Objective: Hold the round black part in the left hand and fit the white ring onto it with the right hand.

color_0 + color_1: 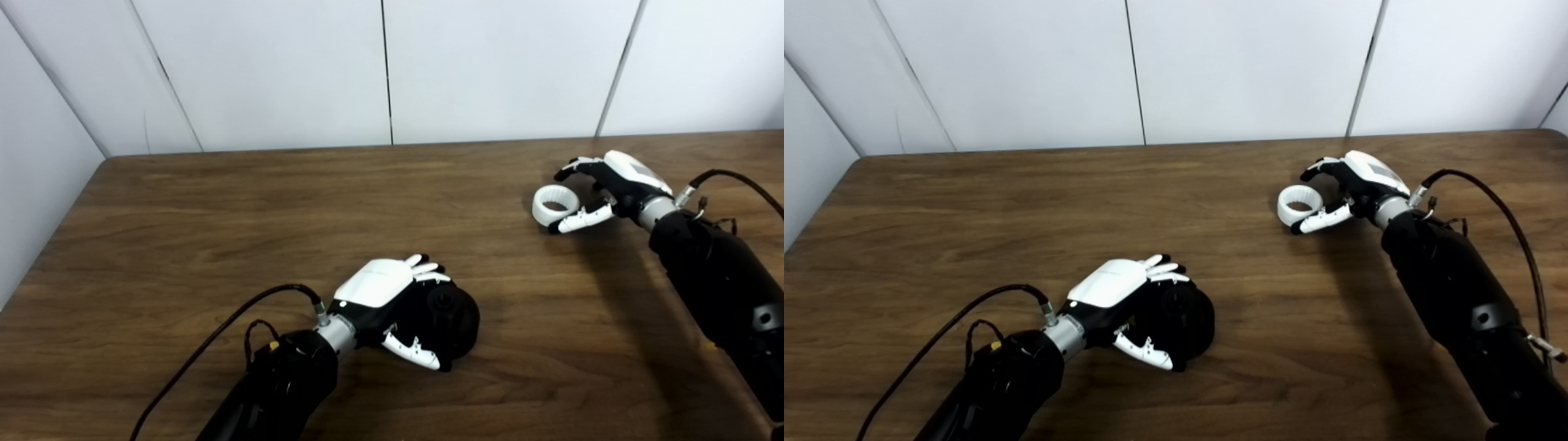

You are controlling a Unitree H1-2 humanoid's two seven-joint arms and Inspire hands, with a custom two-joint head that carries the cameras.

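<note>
The round black part (454,318) rests on the wooden table (245,202) near the front middle. My left hand (392,306) is wrapped around it, fingers over its top and thumb along its near side. The white ring (555,206) lies flat on the table at the right. My right hand (603,190) is just right of it with its fingers bent. The thumb reaches along the ring's near side and the fingers curve past its far side, with no clear grip on it.
White wall panels (380,67) stand behind the table's back edge, and a side wall (30,153) runs along its left edge. Black cables (202,349) trail from both wrists over the table.
</note>
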